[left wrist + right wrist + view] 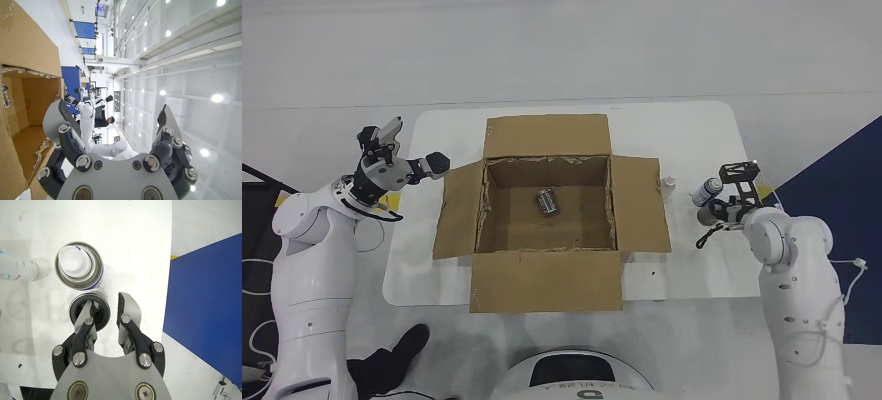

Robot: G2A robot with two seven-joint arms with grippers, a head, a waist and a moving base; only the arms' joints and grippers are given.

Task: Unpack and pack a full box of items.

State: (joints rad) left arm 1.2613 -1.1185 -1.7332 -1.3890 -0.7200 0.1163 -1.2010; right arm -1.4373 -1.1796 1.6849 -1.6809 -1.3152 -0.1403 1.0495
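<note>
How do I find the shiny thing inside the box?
Find the open cardboard box in the middle of the white table. A small silvery cylinder lies on its floor. It alone is inside; the spray can stands outside.

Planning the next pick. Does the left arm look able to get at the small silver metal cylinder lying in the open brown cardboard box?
Probably yes: the left claw is open and empty beside the box, whose flaps lie spread, and nothing covers the cylinder. It must clear the box wall.
</note>
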